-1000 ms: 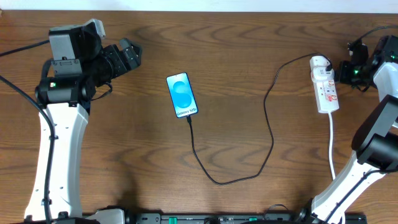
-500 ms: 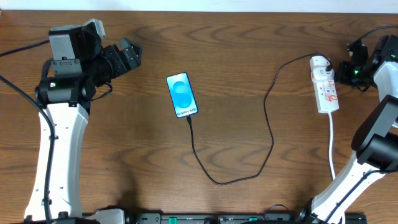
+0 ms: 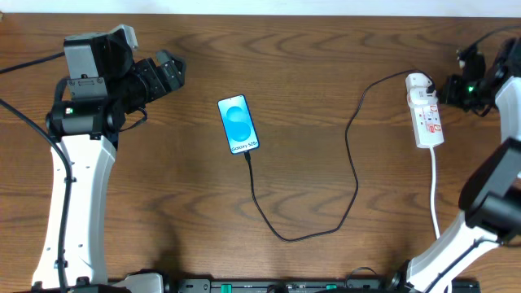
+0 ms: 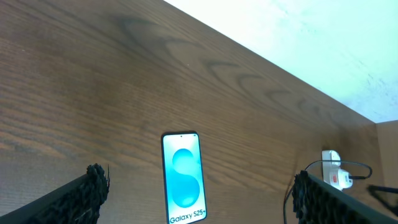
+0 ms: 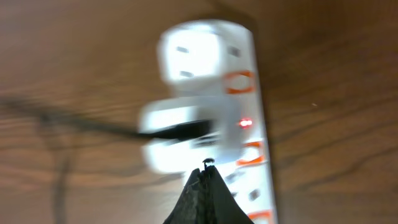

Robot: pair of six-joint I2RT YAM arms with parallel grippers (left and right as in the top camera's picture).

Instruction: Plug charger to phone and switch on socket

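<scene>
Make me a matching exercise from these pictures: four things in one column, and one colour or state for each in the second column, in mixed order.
1. phone
2. socket
3. charger
4. right gripper

A. white with red marks
B. shut
C. bright blue screen
D. thin, black, curved

Pairs: 1-C, 2-A, 3-D, 4-B

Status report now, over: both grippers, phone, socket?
Left gripper open, clear of phone. Right gripper shut, at socket. Charger reaches phone's bottom edge; socket shows red light. Nothing in the way.
</scene>
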